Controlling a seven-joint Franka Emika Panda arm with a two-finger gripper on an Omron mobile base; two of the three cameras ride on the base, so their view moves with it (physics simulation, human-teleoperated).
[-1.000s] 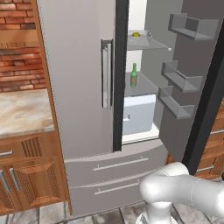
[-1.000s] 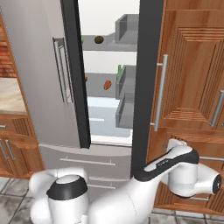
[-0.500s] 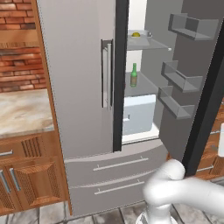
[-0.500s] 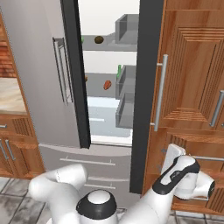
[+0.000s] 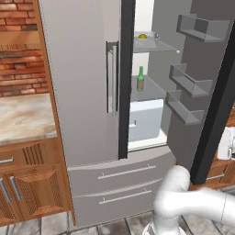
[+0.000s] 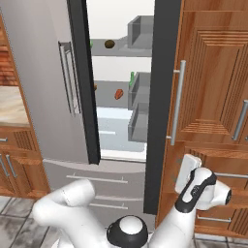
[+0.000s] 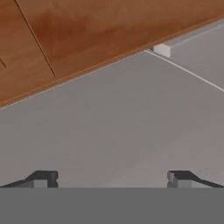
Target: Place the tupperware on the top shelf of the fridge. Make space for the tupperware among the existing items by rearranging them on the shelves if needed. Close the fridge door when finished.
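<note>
Hand view: the fingers [image 7: 109, 179] stand wide apart, holding nothing, facing a grey panel. The fridge [image 5: 92, 114] has its right door open (green bottle [image 5: 140, 79] on a shelf).

A home kitchen — a tall grey fridge [image 5: 87, 92], wooden cupboards [image 6: 213, 87], a stone worktop [image 5: 23, 117] — brick wall [image 5: 18, 59] behind.

The white arm [image 6: 193, 193] is swinging over to the right side. It is now sitting low, next to the wooden cupboard [image 6: 213, 97] beside the fridge [image 5: 87, 92]. In the left base view, its hand end [image 5: 226, 143] is peeking in at the right edge.
</note>
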